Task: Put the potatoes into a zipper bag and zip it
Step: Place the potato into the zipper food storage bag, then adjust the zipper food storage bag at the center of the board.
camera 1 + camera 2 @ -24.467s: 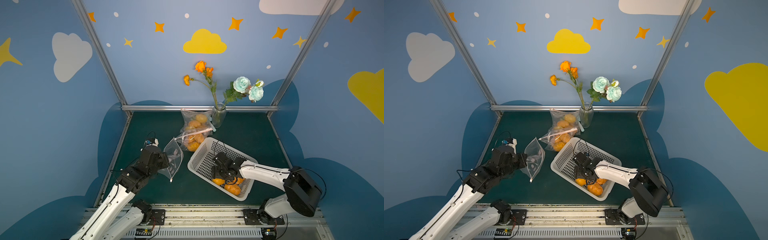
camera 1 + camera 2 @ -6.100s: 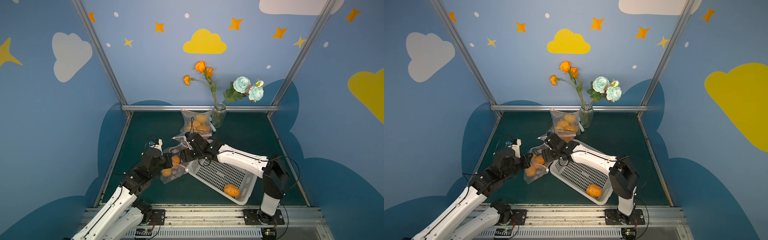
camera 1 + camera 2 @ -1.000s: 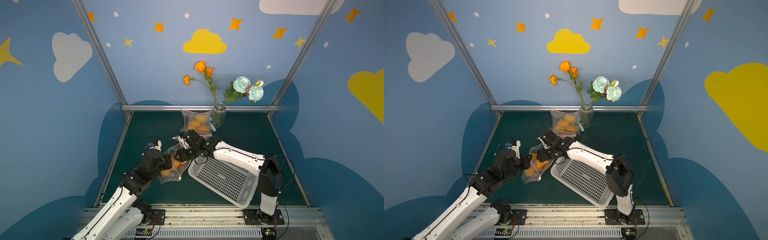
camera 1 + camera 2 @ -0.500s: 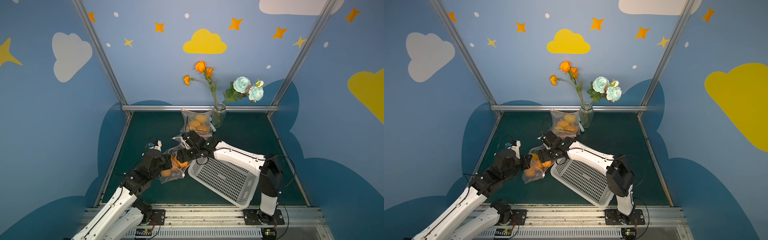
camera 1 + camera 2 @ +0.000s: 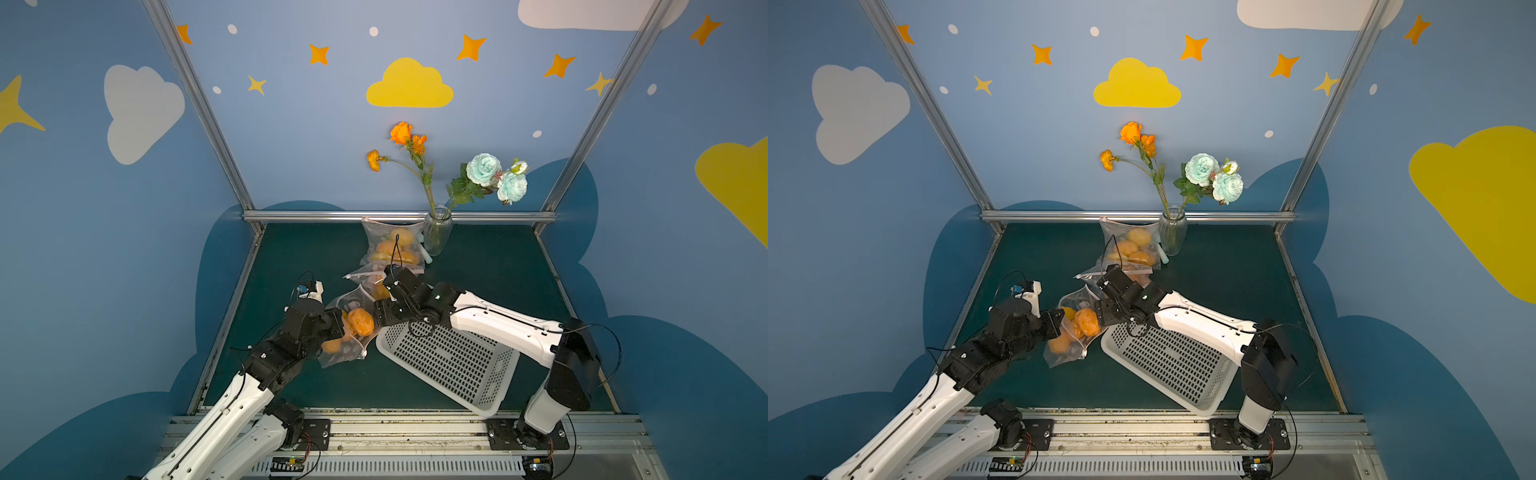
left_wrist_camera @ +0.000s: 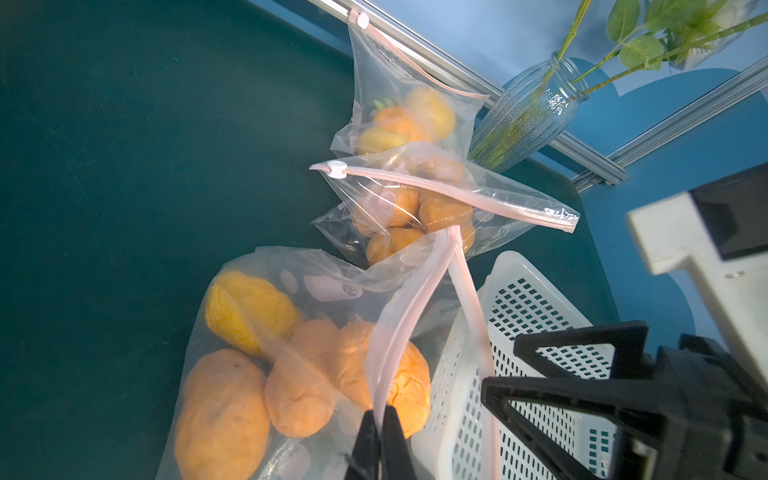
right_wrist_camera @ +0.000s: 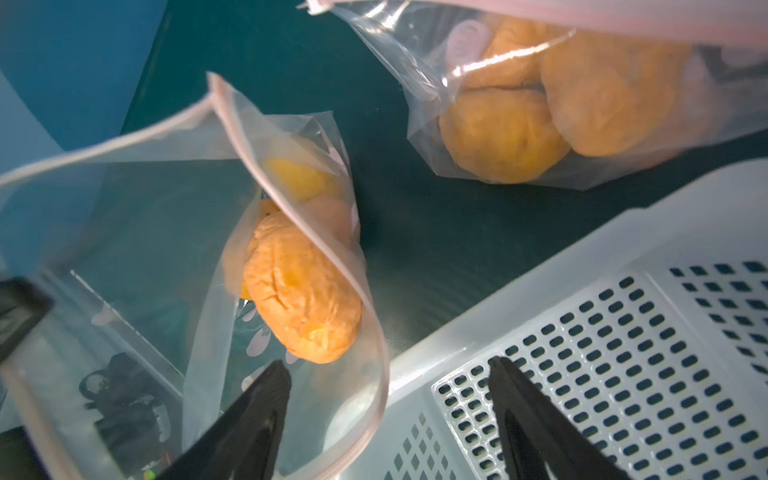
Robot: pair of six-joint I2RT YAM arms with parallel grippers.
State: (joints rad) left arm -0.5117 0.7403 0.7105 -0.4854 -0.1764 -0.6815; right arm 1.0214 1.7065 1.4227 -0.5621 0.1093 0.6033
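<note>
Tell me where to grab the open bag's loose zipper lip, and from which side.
Pinch the loose pink lip mid-length, coming from the basket side: it bows out toward the open right end effector, apart from the held lip in the left end effector.

in both top views the right arm [image 5: 498, 322] hides most of the middle bag [image 5: 363, 277]. in the right wrist view the near rim of the open bag [image 7: 124, 187] is blurred; the basket [image 7: 623, 332] runs off the edge there.

Clear, glossy, crinkled plastic bag [image 6: 291, 266]; matt, wrinkled potatoes [image 7: 299, 291]; smooth white perforated plastic basket [image 5: 449, 361]; ribbed glass vase [image 5: 436, 232] at twelve o'clock; matt green mat [image 5: 311, 257]; brushed metal rail [image 5: 332, 216].
</note>
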